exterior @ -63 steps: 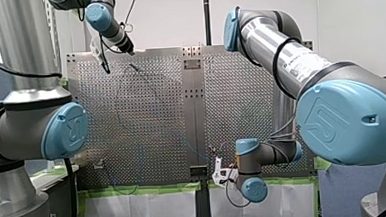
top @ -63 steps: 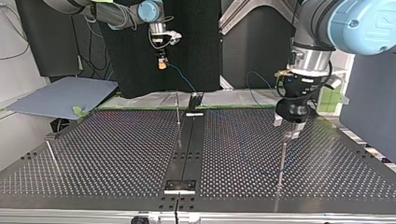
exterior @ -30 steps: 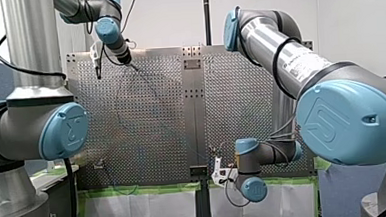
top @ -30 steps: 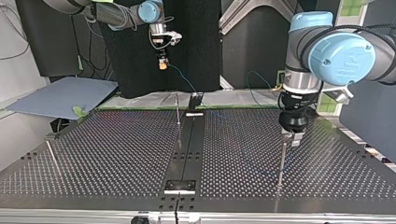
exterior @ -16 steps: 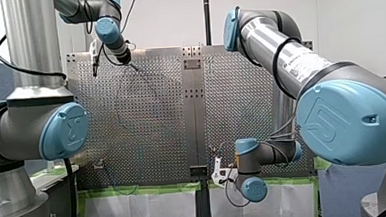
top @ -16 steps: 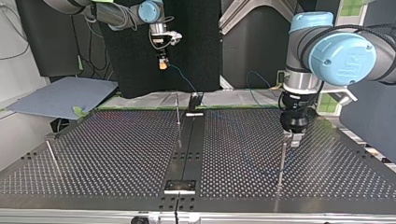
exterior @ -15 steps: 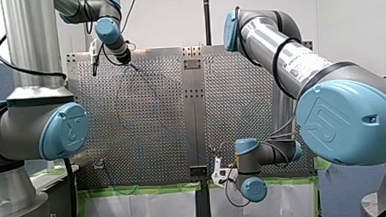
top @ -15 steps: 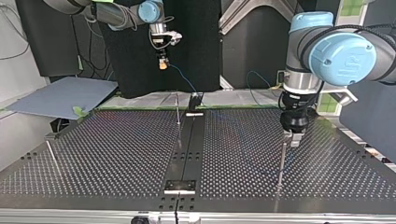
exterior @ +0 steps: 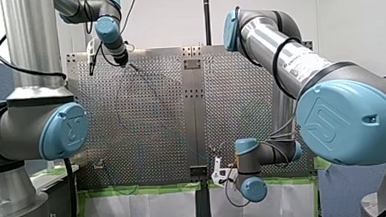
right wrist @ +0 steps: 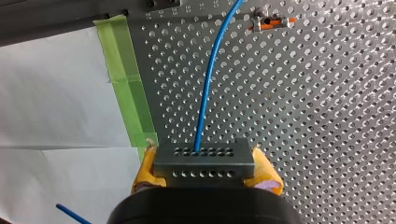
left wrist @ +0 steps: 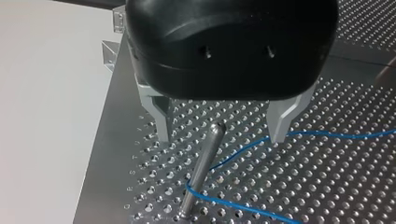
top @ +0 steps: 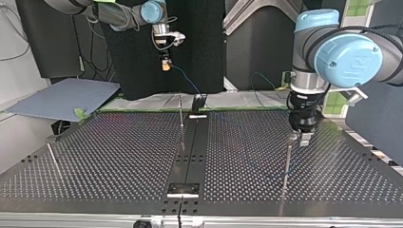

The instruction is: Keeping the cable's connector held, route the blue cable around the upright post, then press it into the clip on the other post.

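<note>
- Two grippers entered. My right gripper: yellow pads clamped on the grey connector block. The blue cable leaves the block's face and runs ahead over the perforated table.
- My left gripper: black body, metal fingers spread apart, one on each side of the upright post, clear of it.
- Left wrist view only: the cable bends around the post's foot. One run passes just beside a fingertip; contact cannot be told.
- Right wrist view only: a small orange-and-metal clip ahead of the gripper, beside the cable and apart from it. Green tape and a white sheet lie past the table's edge.
- Top view only: heights. My right gripper is at upper centre-left of the frame, well above the table, with the cable slanting down from it. My left gripper is at right of centre, at the post's top.
- Also in the top view: a thin centre post, a leaning rod at lower left and a blue-grey board at upper left.
- Front view: the right arm's blue-capped joint covers the table's right side and the left arm's blue-capped joint its left edge. The cable shows only as a faint loop.
</note>
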Robot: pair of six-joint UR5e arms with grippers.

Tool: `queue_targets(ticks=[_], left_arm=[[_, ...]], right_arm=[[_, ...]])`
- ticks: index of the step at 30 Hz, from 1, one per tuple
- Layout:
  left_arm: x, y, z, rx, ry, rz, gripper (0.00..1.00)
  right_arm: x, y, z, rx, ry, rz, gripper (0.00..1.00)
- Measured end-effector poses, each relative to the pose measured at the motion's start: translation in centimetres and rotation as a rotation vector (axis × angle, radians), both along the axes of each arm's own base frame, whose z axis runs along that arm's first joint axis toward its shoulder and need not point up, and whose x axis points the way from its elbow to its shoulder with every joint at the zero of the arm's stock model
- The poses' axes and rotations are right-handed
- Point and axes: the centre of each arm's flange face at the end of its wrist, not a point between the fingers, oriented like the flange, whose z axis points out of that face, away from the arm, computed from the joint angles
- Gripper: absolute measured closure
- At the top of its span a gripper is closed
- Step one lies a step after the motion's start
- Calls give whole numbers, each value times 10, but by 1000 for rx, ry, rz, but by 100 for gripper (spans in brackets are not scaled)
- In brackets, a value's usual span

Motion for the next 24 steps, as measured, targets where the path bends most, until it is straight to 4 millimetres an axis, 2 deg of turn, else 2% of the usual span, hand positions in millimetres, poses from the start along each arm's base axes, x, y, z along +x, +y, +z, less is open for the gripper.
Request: queue_targets(ticks=[14,18,24], left_arm=[[-1,-5,0,24,-2,-19,1],[-3,-15,1,51,-8,-71,1],[-1,-44,2,69,-49,-184,1]], right_arm=[[0,1,-1,5,5,4,100],[-1,1,-1,10,10,5,100],[-2,-1,-1,19,14,6,100]])
